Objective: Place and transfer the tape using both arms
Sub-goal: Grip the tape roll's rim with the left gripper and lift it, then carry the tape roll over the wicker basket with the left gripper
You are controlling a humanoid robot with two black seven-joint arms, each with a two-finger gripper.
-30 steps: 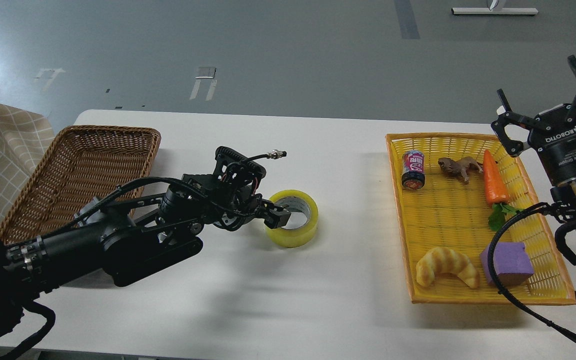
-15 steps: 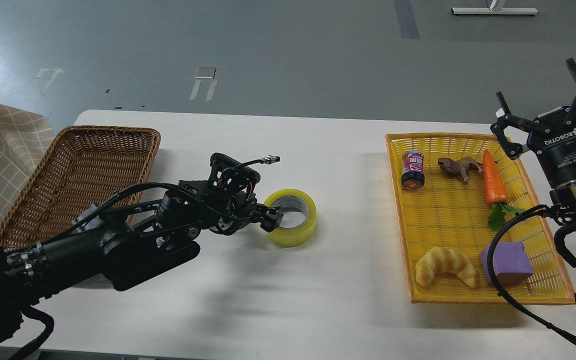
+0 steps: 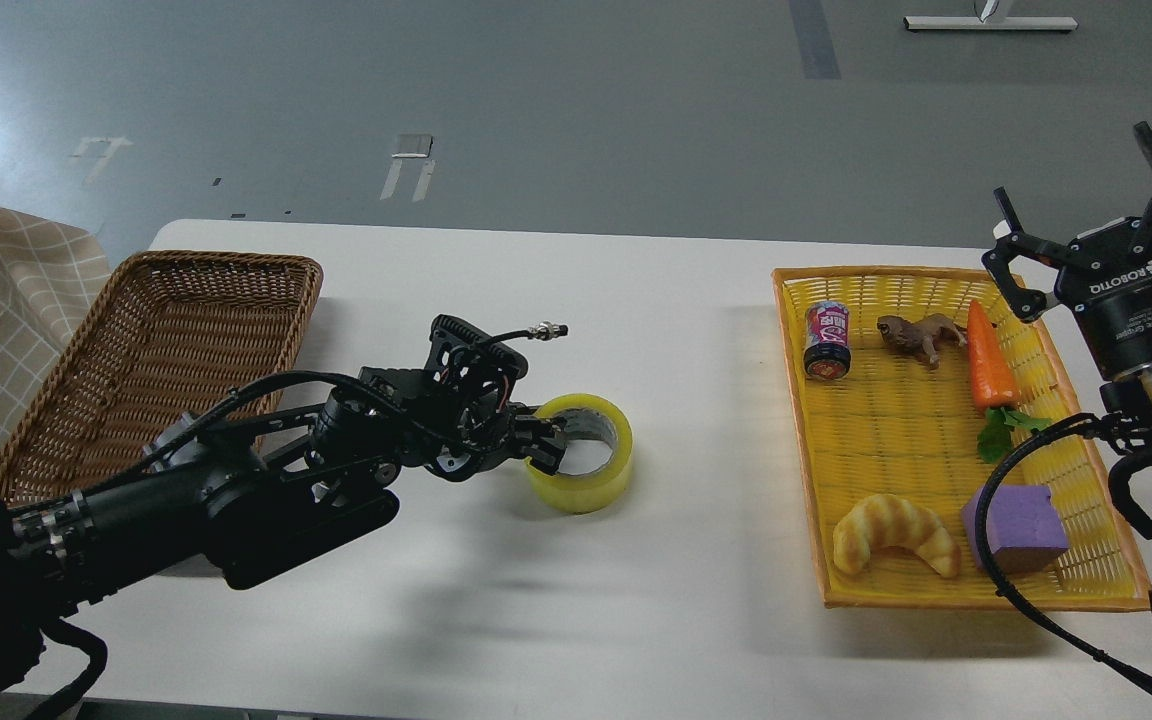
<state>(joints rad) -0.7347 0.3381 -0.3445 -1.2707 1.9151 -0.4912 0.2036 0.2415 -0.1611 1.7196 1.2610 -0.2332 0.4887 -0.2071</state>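
My left gripper (image 3: 544, 447) pinches the near wall of the thick translucent yellow tape roll (image 3: 581, 453), a shallow hold that could slip, while my right gripper (image 3: 1086, 235) waits spread wide

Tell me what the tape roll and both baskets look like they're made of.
Tape: glossy translucent yellow plastic film, grey core, probably cardboard. Brown basket: woven wicker or rattan, matte. Yellow basket: woven too, likely plastic given its uniform bright colour.

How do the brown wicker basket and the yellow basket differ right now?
The brown wicker basket sits at the table's left and shows nothing inside; the yellow basket sits at the right and holds toys. The brown one is dark woven wicker, the yellow one bright. Both are shallow rectangular trays.
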